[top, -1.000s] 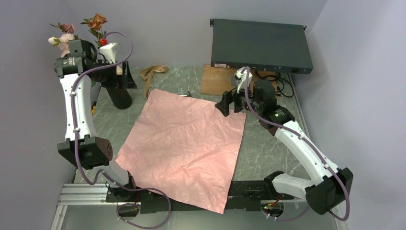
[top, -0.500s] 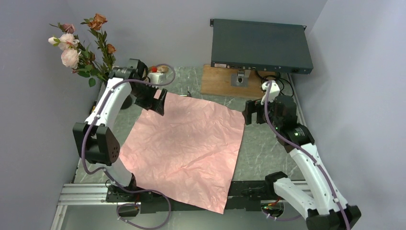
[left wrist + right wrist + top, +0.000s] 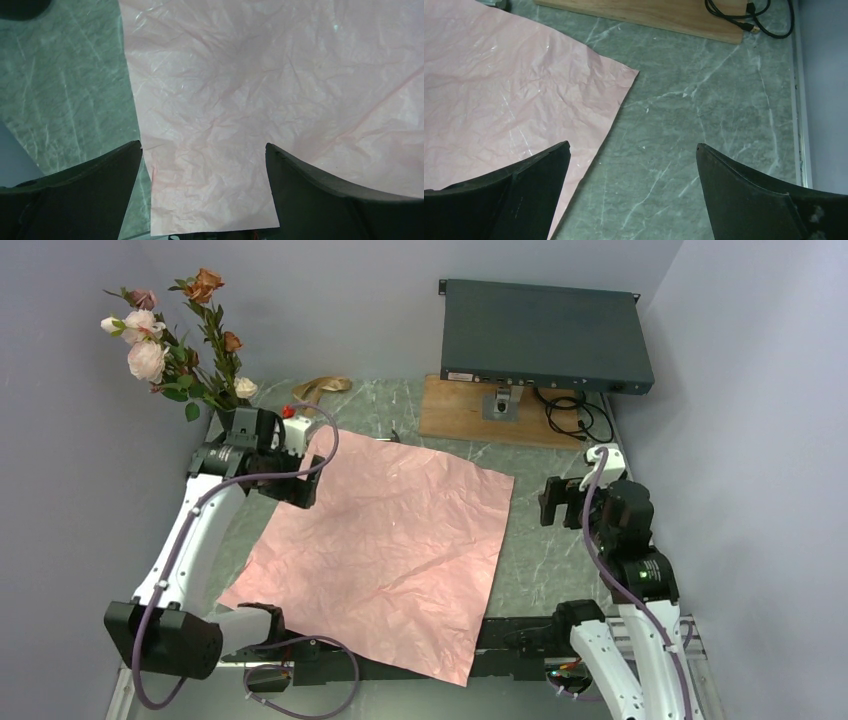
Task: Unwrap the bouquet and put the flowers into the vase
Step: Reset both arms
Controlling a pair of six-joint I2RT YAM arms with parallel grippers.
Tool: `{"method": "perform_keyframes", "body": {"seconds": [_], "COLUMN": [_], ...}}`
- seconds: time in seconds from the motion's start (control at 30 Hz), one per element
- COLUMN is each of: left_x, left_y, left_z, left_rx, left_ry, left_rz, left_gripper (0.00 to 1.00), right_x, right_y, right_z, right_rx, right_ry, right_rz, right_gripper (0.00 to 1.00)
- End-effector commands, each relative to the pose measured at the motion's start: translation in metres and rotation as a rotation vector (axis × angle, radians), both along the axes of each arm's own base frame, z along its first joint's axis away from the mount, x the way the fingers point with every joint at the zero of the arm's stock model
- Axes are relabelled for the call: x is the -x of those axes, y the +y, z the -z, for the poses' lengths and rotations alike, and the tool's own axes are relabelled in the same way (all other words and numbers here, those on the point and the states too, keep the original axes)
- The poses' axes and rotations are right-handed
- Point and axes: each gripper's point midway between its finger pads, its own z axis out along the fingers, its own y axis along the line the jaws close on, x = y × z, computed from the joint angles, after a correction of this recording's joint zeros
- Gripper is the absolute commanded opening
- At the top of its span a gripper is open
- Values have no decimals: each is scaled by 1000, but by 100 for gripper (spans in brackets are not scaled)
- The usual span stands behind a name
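On the table (image 3: 530, 560) a paper sheet (image 3: 385, 540) lies central; flowers (image 3: 175, 350) stand far left, a ribbon (image 3: 322, 388) behind the sheet, a box (image 3: 545, 335) far right behind a board (image 3: 465, 418)

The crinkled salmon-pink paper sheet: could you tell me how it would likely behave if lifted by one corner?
The crinkled salmon-pink paper sheet looks thin and creased, so it would probably droop limply and weigh little. Lying flat on the grey-green marbled table, it may slide or bunch when pushed.
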Motion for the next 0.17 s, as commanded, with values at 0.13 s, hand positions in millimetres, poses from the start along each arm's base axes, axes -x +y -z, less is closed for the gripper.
{"method": "perform_keyframes", "body": {"seconds": [0.13], "left_x": [2], "left_y": [21], "left_z": [-10], "left_rx": [-32], "left_ry": [-94], "left_rz": [-102], "left_gripper": [99], "right_x": [2], "right_y": [1], "right_z": [4], "right_rx": [29], "right_ry": [-9], "right_rz": [-42], "right_gripper": [100]}}
